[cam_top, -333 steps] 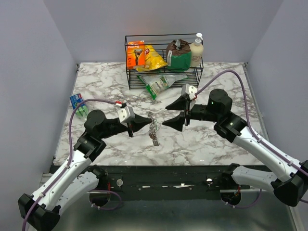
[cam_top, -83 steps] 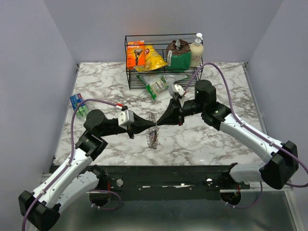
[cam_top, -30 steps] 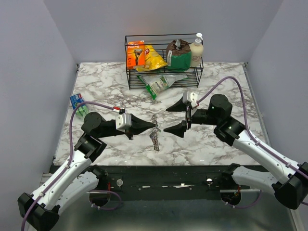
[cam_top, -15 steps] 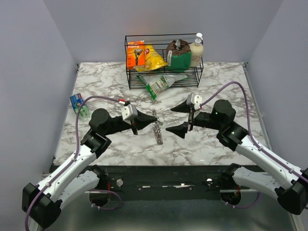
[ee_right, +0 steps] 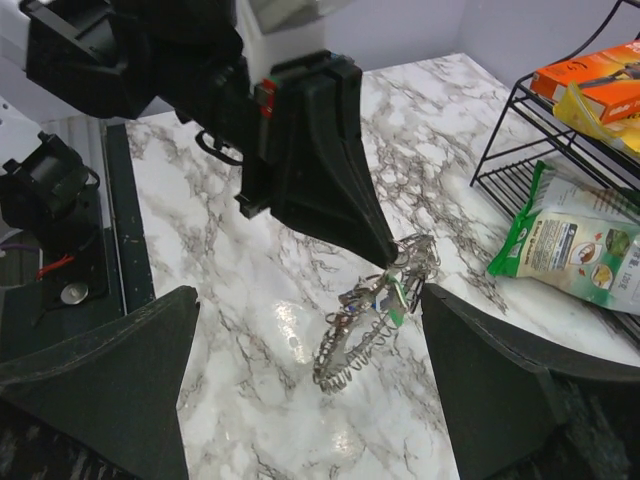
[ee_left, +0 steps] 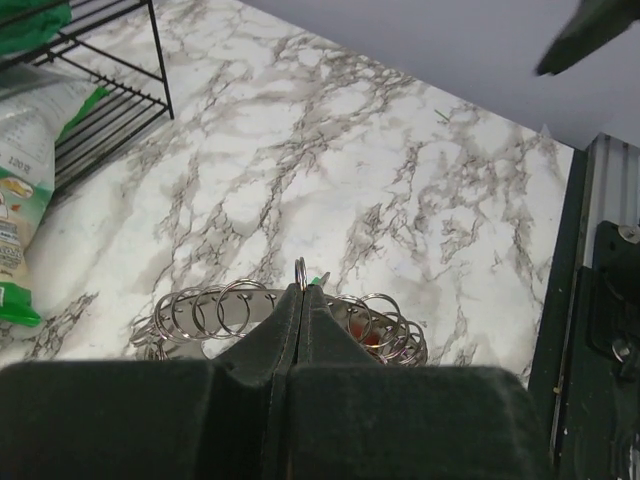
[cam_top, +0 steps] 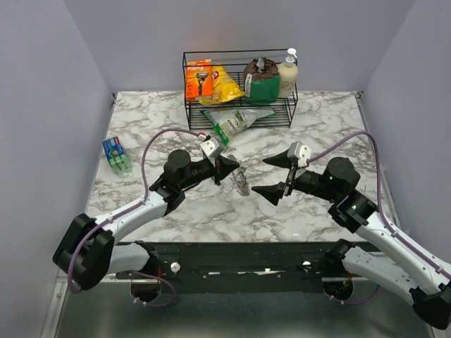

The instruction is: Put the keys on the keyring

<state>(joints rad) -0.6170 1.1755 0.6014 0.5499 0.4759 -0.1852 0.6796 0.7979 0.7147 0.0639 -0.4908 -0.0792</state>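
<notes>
Left gripper (cam_top: 232, 170) is clamped on the keyring (cam_top: 242, 182), which dangles below its tip. Right gripper (cam_top: 261, 176) is wide open just opposite. I'd hold left dead still and bring right in slow.

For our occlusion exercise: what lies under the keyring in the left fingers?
Only marble table shows beneath the keyring. The shut left fingers cover part of it; whether its bottom touches the table is unclear.
</notes>
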